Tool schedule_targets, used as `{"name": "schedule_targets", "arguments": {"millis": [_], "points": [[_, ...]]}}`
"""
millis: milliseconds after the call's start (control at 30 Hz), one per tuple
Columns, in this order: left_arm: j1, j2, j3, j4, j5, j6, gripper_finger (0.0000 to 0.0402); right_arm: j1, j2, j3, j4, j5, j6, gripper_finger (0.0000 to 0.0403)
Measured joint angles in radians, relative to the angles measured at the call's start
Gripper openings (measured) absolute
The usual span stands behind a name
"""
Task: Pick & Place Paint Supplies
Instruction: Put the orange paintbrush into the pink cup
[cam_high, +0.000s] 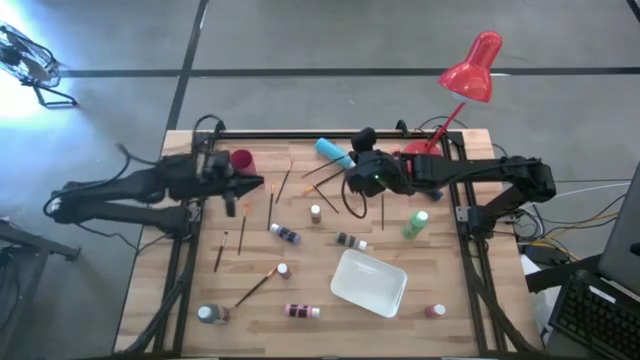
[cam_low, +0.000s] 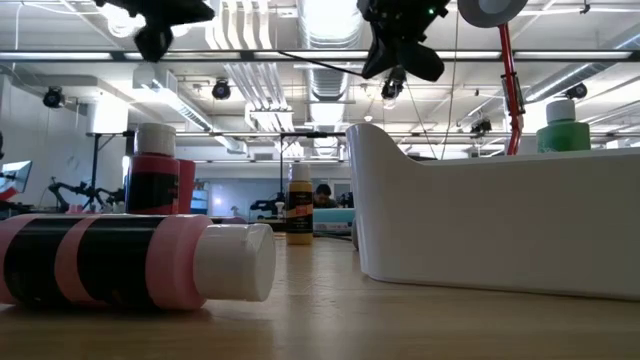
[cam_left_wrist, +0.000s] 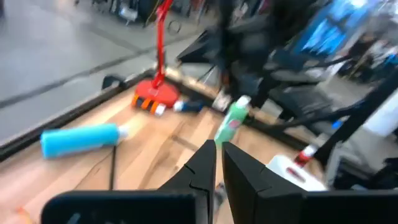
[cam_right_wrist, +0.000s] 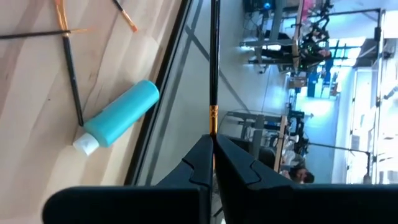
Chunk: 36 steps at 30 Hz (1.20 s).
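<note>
My right gripper (cam_right_wrist: 212, 142) hangs over the table's far middle (cam_high: 350, 184), shut on a thin dark paintbrush (cam_right_wrist: 214, 62). A teal bottle (cam_right_wrist: 118, 115) lies on its side close by (cam_high: 335, 152), with loose brushes (cam_high: 320, 170) beside it. My left gripper (cam_left_wrist: 217, 155) is at the far left (cam_high: 245, 186), raised above the table, its fingers shut with nothing seen between them. Several small bottles lie or stand on the wood, among them a green one (cam_high: 416, 223) upright and a pink-and-black one (cam_low: 130, 262) on its side. My right gripper pinches the paintbrush between its two fingertips, right by the gold ferrule (cam_right_wrist: 212, 119). The brush lies along the fingers, and its long dark handle (cam_right_wrist: 214, 50) sticks out past the tips. It is lifted clear of the table.
A white tray (cam_high: 368, 283) sits near the front, right of middle. A red desk lamp (cam_high: 470, 70) stands at the far right corner, and a dark red cup (cam_high: 242, 160) at the far left. More brushes (cam_high: 258, 287) lie scattered on the left half.
</note>
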Motion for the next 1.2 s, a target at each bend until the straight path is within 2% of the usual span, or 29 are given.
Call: {"name": "schedule_targets", "arguments": {"millis": [100,367,567,833,1033,1200], "points": [[0.105,0.057,0.009,-0.004,0.127,-0.003,0.0032,0.012,0.0,-0.001,0.0,0.0,0.002,0.0008],[0.421,0.233,0.038,0.07,0.554,-0.014,0.0033,0.02,-0.001,-0.002,-0.008,0.0,0.024,0.0008],[0.536,0.375,0.082,0.169,0.81,-0.045,0.006,0.02,-0.001,-0.004,-0.009,0.035,-0.002,0.0008],[0.541,0.541,0.199,0.187,0.912,-0.063,0.0124,0.02,-0.001,-0.006,-0.008,0.057,-0.019,0.0008],[0.54,0.642,0.286,0.189,1.002,-0.085,0.0129,0.019,-0.001,-0.006,-0.008,0.057,-0.023,0.0008],[0.54,0.71,0.347,0.188,1.037,-0.11,0.0129,0.021,-0.001,-0.006,-0.007,0.059,-0.028,0.0008]]}}
